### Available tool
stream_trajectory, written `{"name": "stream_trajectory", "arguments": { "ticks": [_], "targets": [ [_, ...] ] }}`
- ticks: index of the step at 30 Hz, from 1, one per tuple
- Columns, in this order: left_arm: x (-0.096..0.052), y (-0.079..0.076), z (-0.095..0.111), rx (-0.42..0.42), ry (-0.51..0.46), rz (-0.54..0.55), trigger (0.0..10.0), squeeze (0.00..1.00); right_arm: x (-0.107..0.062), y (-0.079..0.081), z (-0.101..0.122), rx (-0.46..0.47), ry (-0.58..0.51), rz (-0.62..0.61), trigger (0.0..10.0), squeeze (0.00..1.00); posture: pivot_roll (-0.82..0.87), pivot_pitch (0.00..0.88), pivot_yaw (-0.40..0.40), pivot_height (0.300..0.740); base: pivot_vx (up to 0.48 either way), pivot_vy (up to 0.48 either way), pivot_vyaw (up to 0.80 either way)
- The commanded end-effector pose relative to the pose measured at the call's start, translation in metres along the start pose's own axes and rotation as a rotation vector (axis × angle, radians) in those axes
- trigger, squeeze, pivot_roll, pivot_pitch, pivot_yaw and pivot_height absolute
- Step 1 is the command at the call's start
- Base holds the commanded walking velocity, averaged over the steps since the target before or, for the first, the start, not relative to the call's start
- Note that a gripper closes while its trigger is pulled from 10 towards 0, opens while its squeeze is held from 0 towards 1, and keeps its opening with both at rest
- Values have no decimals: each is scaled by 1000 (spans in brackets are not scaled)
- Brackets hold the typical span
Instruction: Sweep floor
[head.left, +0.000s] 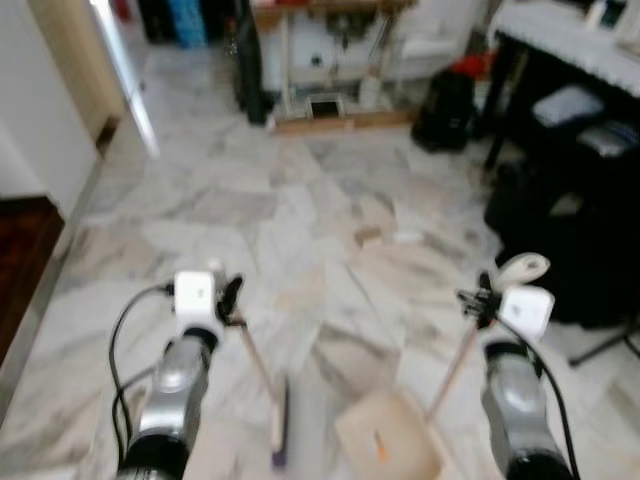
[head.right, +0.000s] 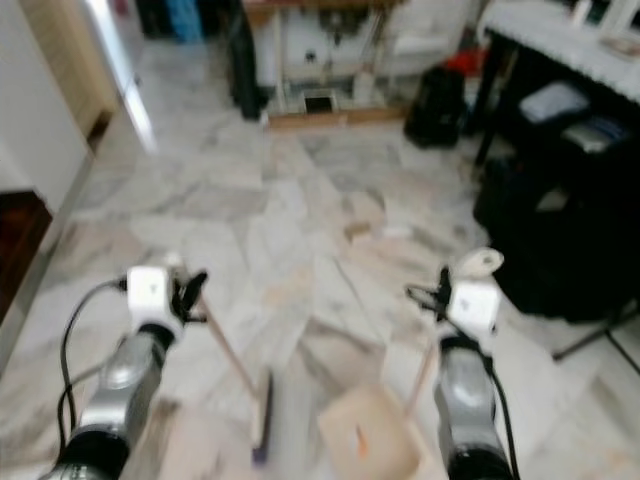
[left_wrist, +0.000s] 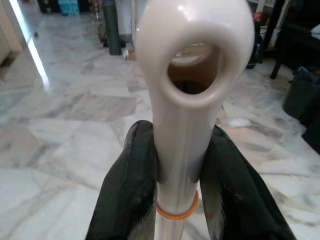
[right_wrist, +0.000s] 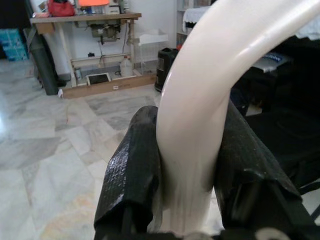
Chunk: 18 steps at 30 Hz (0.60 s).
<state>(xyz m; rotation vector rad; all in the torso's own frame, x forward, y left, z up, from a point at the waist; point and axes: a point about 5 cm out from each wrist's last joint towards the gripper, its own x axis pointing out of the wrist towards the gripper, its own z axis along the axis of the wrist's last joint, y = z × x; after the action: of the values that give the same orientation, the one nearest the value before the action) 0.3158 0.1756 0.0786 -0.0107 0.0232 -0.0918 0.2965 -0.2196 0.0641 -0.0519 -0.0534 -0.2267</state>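
My left gripper (head.left: 232, 300) is shut on the cream handle of a broom (head.left: 258, 365) that slants down to its dark brush head (head.left: 279, 425) on the marble floor. In the left wrist view the black fingers (left_wrist: 125, 195) clamp the broom handle (left_wrist: 187, 100) just under its hanging loop. My right gripper (head.left: 478, 300) is shut on the cream handle of a dustpan (head.left: 455, 365), whose tan pan (head.left: 388, 437) rests on the floor between my arms. The right wrist view has both fingers (right_wrist: 132, 182) pressed on the curved dustpan handle (right_wrist: 200, 120). Small scraps of litter (head.left: 383, 236) lie on the floor ahead.
A black table (head.left: 560, 40) with dark bags and boxes (head.left: 560, 230) under it stands at the right. A wooden workbench (head.left: 330, 60) and a black bag (head.left: 445, 110) are at the far end. A wall and dark wooden step (head.left: 20, 250) are at the left.
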Motion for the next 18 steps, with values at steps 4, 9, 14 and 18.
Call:
{"name": "stream_trajectory", "arguments": {
  "ticks": [4,9,14,18],
  "targets": [
    [4,-5,8,-1,-38,-12,10000,0,3,-4,6,-5,-33,-12,10000,0,-71,0,36,740,368,0,0],
    [4,-5,8,-3,-37,-12,10000,0,2,-4,6,-6,-31,-11,10000,0,-72,0,35,740,370,0,0],
    [4,-5,8,-3,-38,-12,10000,0,2,-4,6,-8,-27,-12,10000,0,-72,0,35,740,370,0,0],
    [4,-5,8,-3,-37,-12,10000,0,3,-4,6,-7,-25,-12,10000,0,-71,0,35,740,369,0,0]
  ]
}}
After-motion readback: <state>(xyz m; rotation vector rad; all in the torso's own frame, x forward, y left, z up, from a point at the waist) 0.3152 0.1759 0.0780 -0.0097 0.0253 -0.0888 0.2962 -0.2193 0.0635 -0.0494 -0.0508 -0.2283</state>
